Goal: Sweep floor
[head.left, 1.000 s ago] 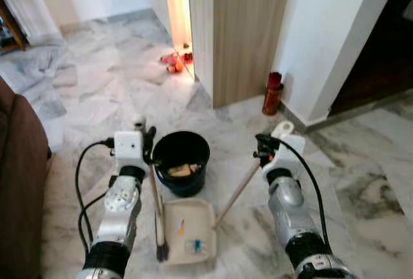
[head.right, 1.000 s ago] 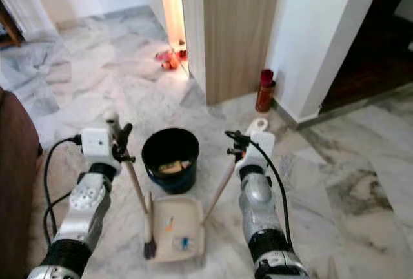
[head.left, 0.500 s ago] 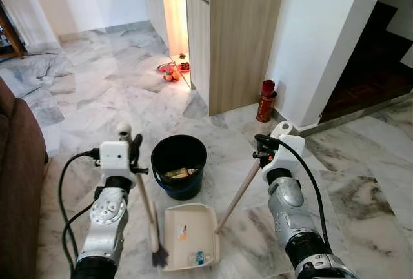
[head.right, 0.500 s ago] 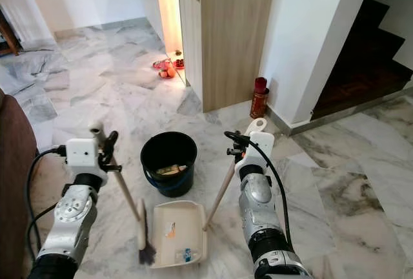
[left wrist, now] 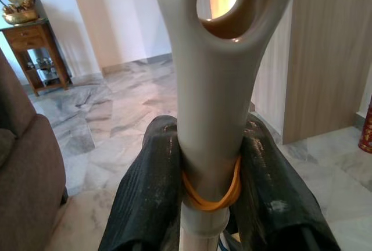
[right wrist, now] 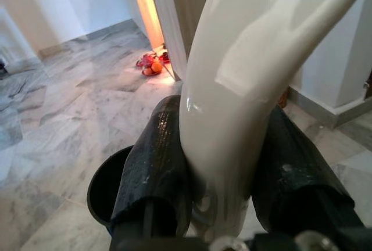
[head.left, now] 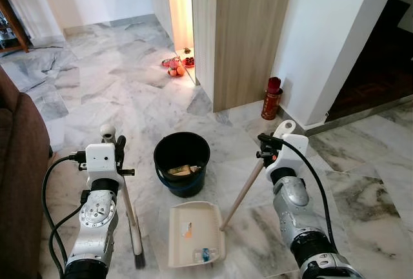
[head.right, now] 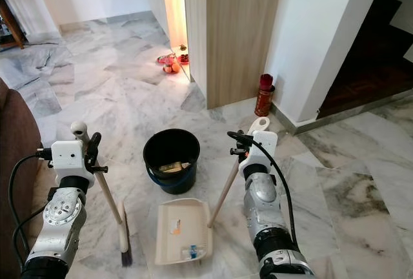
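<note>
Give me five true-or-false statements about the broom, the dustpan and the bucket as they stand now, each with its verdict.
1. The left tool is shut on the broom handle. True.
2. The dustpan holds no debris. False: a few small bits lie in it, one orange, one bluish.
3. The right tool grips the dustpan's long handle. True.
4. The black bucket lies tipped on its side. False: it stands upright beyond the dustpan, with some rubbish inside.
5. The broom's bristles rest inside the dustpan. False: they are on the marble floor, apart from the pan on the robot's left.
</note>
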Controlling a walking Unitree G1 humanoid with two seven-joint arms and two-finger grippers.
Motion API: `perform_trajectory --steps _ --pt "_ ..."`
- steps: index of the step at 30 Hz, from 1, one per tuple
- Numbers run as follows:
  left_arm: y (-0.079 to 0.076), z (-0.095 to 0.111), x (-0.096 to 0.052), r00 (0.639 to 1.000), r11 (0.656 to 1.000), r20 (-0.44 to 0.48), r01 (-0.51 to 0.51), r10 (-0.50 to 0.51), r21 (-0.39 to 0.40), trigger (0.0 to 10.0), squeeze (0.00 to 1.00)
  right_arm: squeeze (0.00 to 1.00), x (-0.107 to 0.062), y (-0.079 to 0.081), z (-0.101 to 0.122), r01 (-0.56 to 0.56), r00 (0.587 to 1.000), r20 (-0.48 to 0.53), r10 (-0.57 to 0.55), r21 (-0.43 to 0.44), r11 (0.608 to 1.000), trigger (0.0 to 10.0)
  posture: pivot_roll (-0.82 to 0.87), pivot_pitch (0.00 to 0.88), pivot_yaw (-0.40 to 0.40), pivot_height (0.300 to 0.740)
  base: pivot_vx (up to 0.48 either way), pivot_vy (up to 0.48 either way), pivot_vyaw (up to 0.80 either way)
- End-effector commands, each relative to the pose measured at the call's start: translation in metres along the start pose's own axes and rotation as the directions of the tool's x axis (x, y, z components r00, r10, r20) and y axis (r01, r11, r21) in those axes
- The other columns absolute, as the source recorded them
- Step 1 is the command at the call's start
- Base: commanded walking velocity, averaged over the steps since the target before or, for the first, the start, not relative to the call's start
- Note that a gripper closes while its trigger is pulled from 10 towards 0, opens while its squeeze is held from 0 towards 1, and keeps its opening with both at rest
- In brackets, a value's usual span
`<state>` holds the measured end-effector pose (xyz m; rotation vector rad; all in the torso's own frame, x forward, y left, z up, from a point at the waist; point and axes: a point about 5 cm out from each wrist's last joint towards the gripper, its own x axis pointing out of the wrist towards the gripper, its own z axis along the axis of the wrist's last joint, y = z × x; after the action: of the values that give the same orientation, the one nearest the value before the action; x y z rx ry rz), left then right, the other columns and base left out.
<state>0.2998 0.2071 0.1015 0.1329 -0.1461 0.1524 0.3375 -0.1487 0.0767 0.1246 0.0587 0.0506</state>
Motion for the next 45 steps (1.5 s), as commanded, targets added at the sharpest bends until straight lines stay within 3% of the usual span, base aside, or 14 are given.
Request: perform_trajectory --steps 1,12,22,34,45 --pt "0.001 0.004 0.002 1.0 1.0 0.021 -0.004 0.003 0.01 10.0 0.0 0.0 0.003 0.005 0.012 -0.031 0.998 0.049 0.031 0.002 1.0 10.0 0.14 0.0 0.047 0.74 0.0 0.0 0.0" --pt "-0.002 -0.002 0.001 1.0 1.0 -0.005 0.009 -0.009 0.007 10.0 0.0 0.0 0.001 0.004 0.031 -0.101 0.988 0.117 0.104 -0.03 0.994 10.0 0.13 0.0 0.05 0.74 0.0 0.0 0.0" --pt "-0.006 -0.005 0.001 1.0 1.0 -0.015 0.024 -0.024 0.004 10.0 0.0 0.0 -0.003 0.011 0.067 -0.156 0.966 0.211 0.152 0.004 0.988 10.0 0.12 0.0 0.052 0.74 0.0 0.0 0.0" --pt "-0.008 -0.006 0.001 0.999 0.999 -0.019 0.035 -0.035 -0.004 10.0 0.0 0.0 -0.012 0.006 0.089 -0.181 0.966 0.182 0.185 -0.039 0.983 10.0 0.12 0.0 0.052 0.74 0.0 0.0 0.0" --pt "-0.012 -0.007 0.0 0.998 0.998 -0.016 0.06 -0.061 -0.013 10.0 0.0 0.0 -0.015 0.017 0.135 -0.204 0.938 0.282 0.2 -0.015 0.979 10.0 0.12 0.0 0.053 0.74 0.0 0.0 0.0"
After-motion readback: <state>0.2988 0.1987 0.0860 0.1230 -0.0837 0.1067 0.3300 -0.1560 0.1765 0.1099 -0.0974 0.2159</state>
